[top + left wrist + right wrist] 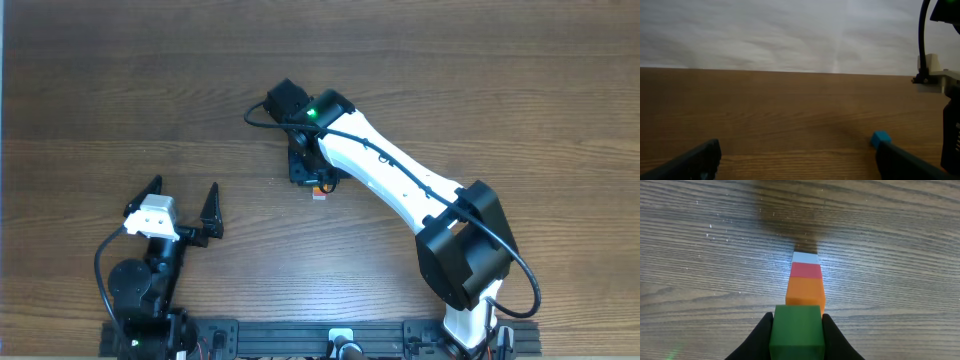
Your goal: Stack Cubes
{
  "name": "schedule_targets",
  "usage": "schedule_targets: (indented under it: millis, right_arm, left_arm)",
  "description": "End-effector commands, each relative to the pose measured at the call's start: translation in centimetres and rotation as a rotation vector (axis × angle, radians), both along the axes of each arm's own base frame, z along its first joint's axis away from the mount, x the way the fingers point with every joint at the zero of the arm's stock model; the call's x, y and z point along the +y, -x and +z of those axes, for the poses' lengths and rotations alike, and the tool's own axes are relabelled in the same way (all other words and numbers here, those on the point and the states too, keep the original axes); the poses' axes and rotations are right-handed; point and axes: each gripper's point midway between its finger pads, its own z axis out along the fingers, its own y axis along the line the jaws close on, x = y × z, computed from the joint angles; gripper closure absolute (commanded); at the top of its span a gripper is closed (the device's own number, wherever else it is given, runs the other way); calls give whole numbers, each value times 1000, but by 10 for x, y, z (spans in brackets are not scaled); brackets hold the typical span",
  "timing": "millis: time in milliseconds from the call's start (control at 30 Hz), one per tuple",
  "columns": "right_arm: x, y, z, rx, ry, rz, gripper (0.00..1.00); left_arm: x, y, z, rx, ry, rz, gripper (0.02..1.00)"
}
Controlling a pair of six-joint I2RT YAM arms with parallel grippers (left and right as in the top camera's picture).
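Right gripper (796,324) clamps a green cube (795,336) directly over the stack near the centre of the wooden table (500,90): orange cube (805,293), red cube (805,270), pale blue cube (805,258) lowest. Left gripper (185,205), fingers spread wide, sits well apart toward the table's left.

The counter (700,255) is mid-brown with fine, darker wood grain in long streaks. Five plain cubes, no pattern on any: a green cube (795,336), an orange cube (805,292), a red cube (805,270), a bright blue cube and a pale blue cube (805,258) that looks almost white. The right tool (796,327) is black. The right arm (390,170) is white with black joints and a small green light (313,112). The left tool (184,190) is black with a white body. The wall (765,35) is pale grey.
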Motion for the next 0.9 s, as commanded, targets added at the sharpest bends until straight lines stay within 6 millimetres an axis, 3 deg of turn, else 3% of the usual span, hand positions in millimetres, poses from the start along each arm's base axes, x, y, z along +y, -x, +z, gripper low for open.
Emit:
schedule_targets:
  millis: [33, 900]
  right_arm:
    - [-8, -2, -8, 5, 37, -13, 989]
    - [-11, -2, -12, 1, 47, -30, 989]
  left_arm:
    - [0, 0, -1, -1, -10, -4, 20]
    - [0, 0, -1, -1, -10, -4, 20]
